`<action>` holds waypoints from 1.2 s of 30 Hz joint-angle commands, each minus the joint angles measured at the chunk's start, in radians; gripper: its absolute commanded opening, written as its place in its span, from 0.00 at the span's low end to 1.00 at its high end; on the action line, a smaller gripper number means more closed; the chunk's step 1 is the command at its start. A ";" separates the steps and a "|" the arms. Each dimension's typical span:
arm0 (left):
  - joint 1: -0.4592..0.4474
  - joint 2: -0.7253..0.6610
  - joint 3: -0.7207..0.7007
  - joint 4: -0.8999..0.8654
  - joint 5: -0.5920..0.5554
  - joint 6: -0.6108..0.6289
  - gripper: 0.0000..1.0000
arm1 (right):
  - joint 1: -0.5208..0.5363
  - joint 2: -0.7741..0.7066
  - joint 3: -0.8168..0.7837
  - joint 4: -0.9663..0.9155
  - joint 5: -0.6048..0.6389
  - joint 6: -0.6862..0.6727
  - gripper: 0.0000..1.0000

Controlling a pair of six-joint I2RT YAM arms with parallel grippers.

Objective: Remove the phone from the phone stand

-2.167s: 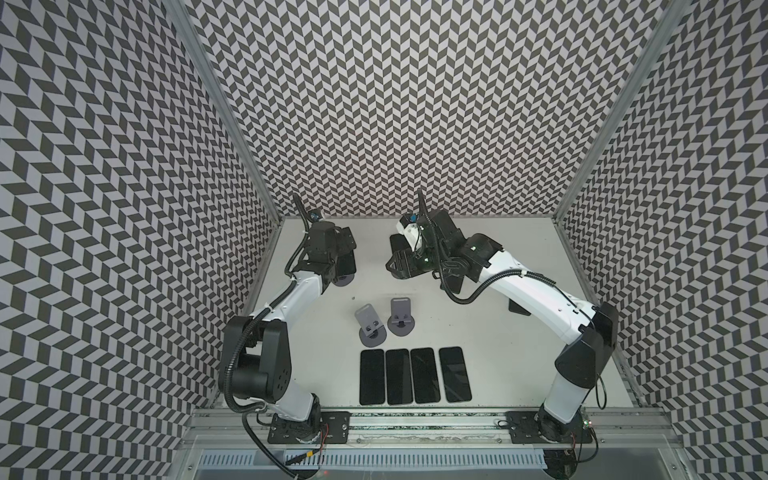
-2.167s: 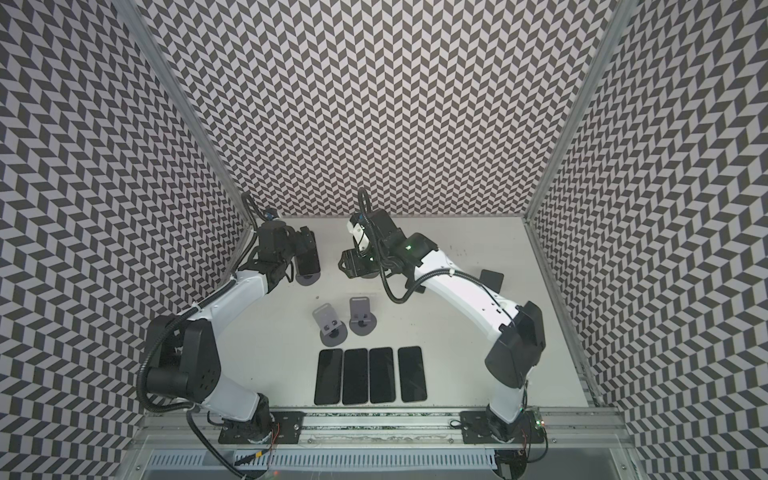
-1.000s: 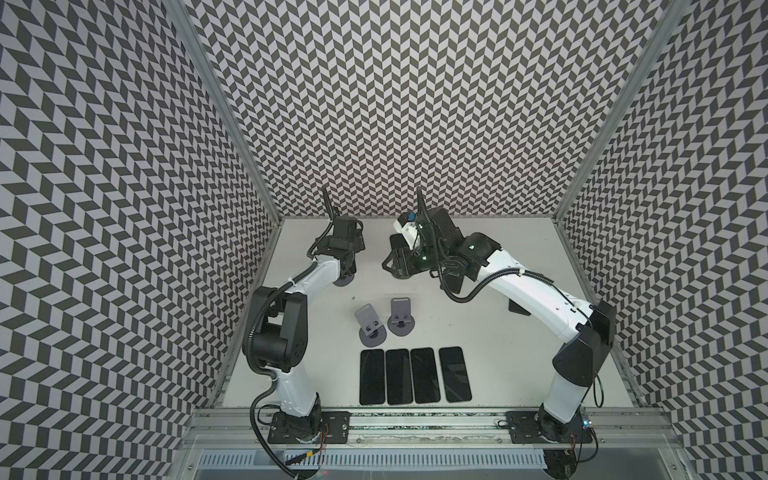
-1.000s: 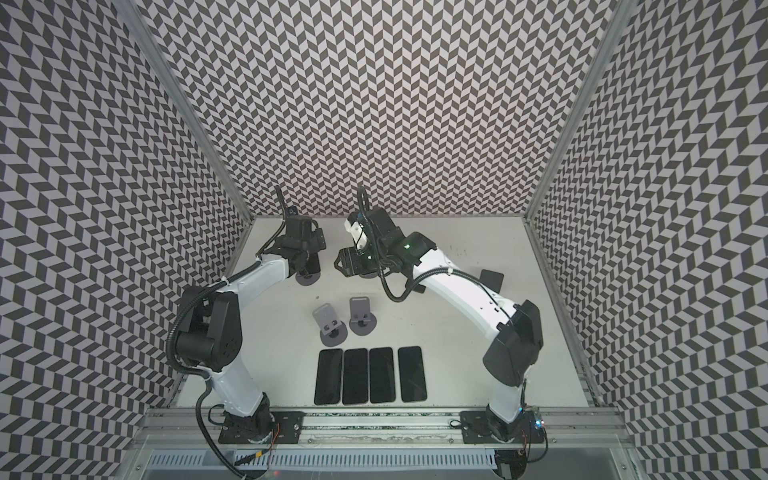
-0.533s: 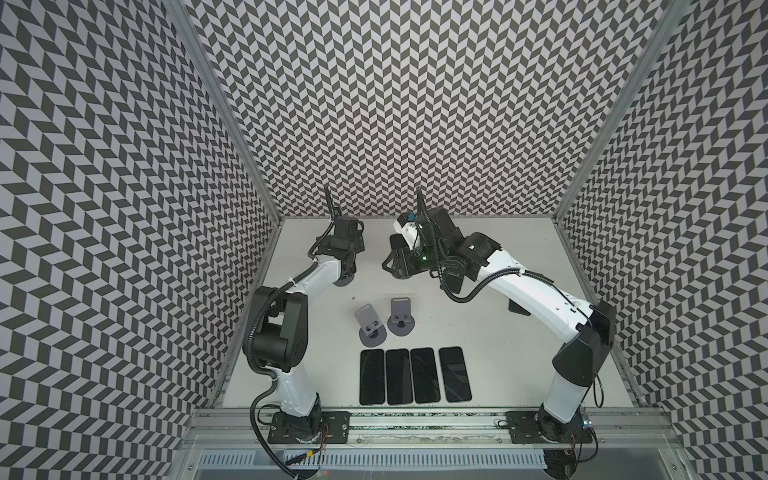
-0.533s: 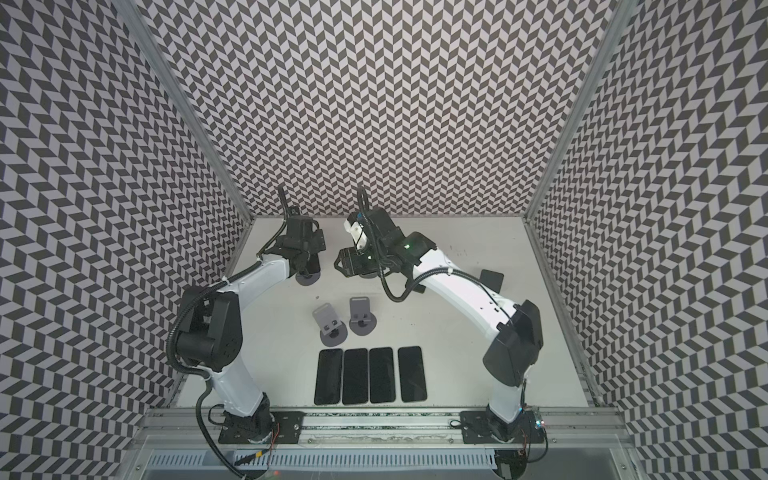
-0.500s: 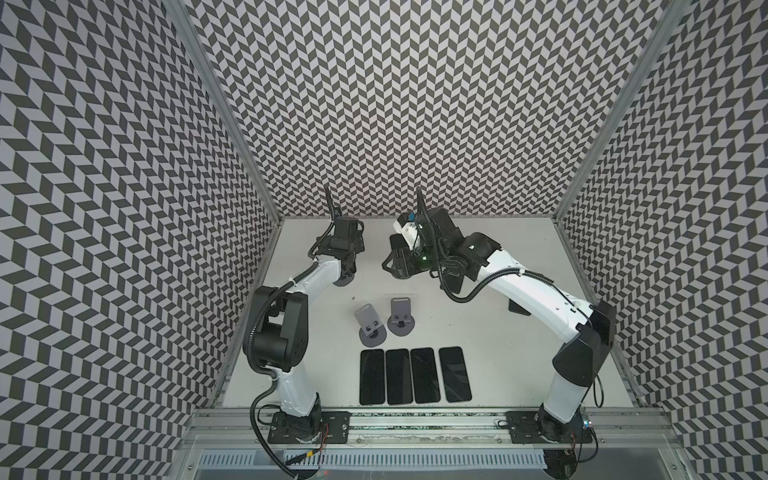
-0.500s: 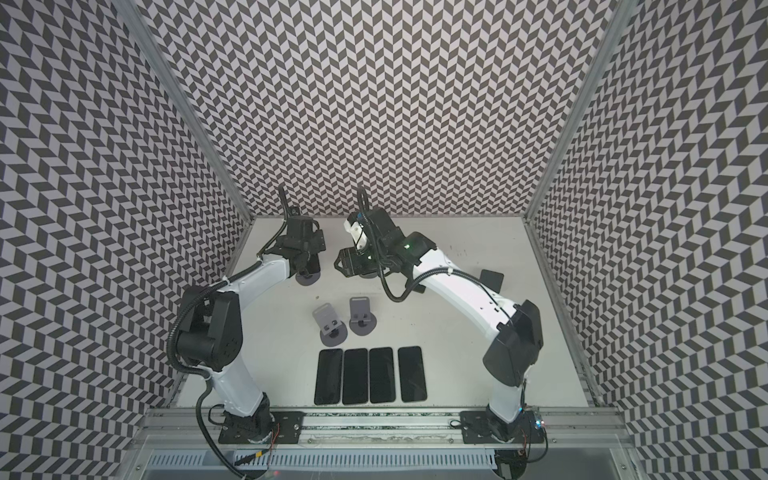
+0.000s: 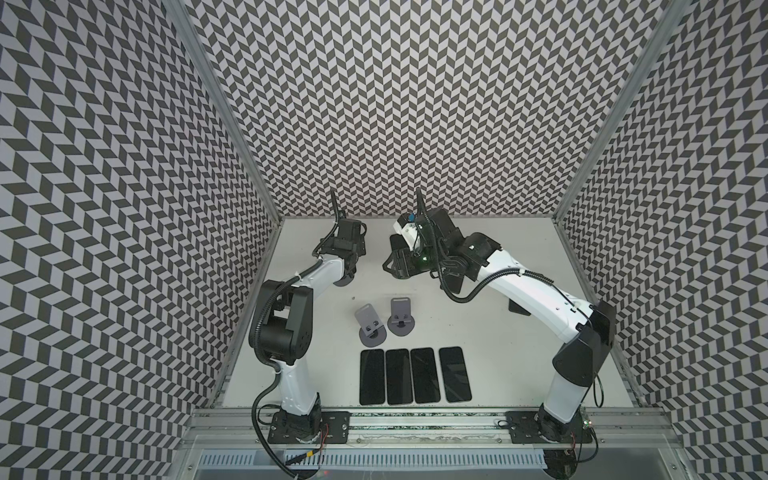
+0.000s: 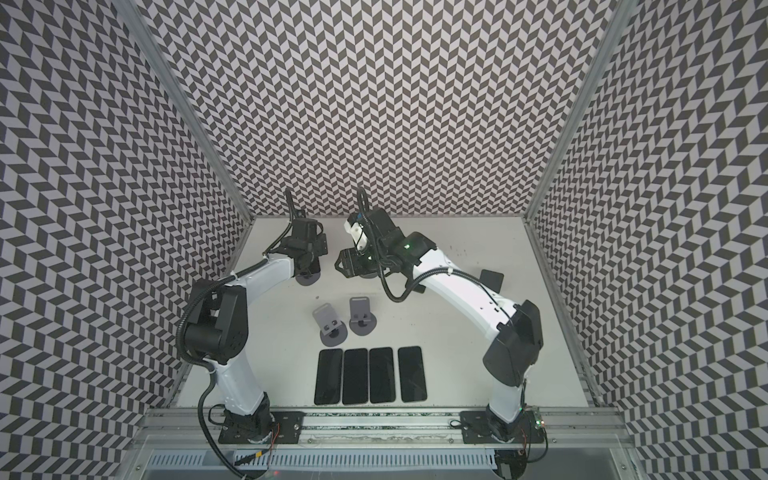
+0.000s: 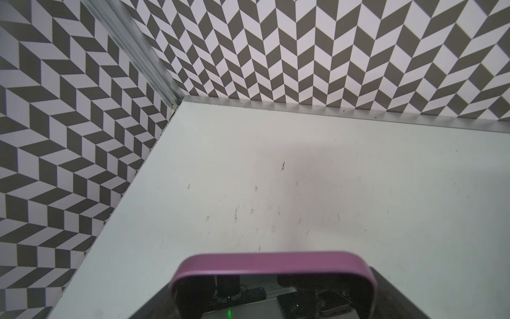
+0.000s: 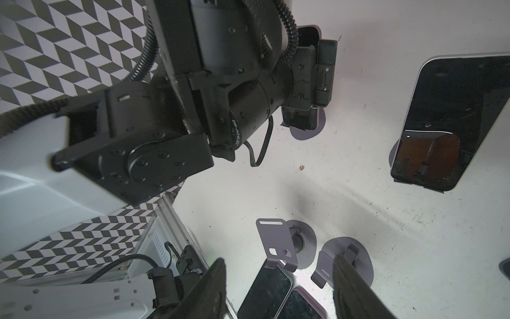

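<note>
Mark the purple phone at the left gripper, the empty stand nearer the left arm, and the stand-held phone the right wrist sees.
purple phone (image 11: 271, 261): left wrist view, top edge.
empty stand (image 9: 367, 316): in a top view, back plate.
phone on stand (image 12: 441, 116): right wrist view, dark screen.

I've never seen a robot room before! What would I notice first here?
The black-and-white zigzag walls all around grab you first. Then come four black phones lying side by side at the front of the white table, two empty grey stands just behind them. The left arm and right arm both bend in toward the back of the table.
</note>
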 commanded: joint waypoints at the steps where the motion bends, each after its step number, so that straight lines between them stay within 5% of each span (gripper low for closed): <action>1: -0.002 0.013 0.033 0.002 -0.018 0.005 0.92 | -0.003 0.004 0.039 0.017 0.006 -0.018 0.59; 36: 0.018 -0.021 0.000 0.075 0.019 -0.022 0.63 | -0.003 0.017 0.052 0.006 0.011 -0.025 0.58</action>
